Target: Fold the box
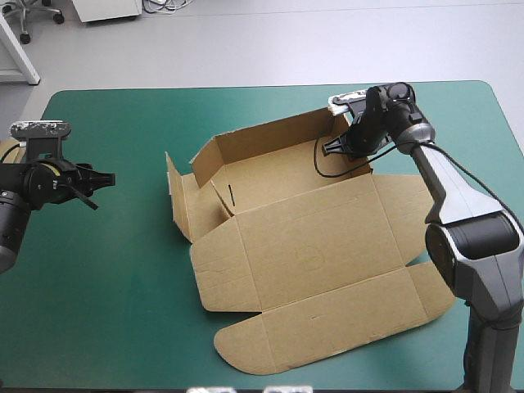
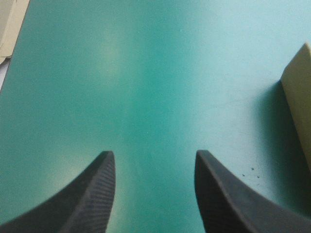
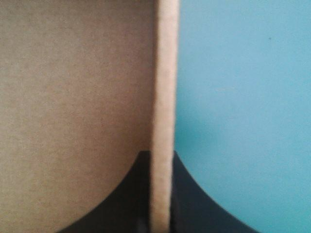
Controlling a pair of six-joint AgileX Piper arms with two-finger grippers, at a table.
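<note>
The brown box (image 1: 311, 262) lies in the middle of the teal-green table, its far walls raised and its lid part flat toward the near edge. My right gripper (image 1: 342, 144) is at the box's far right corner, shut on the upright wall; in the right wrist view the board's edge (image 3: 164, 111) runs straight up between the black fingers (image 3: 187, 194). My left gripper (image 1: 100, 182) hovers over bare cover near the table's left edge, apart from the box. Its fingers (image 2: 97, 194) stand open, and a corner of the box (image 2: 299, 92) shows ahead to one side.
An edge of more pale board (image 2: 12, 26) shows at the table's left edge (image 1: 8, 151). Bare teal-green cover (image 1: 106, 286) lies between the left gripper and the box.
</note>
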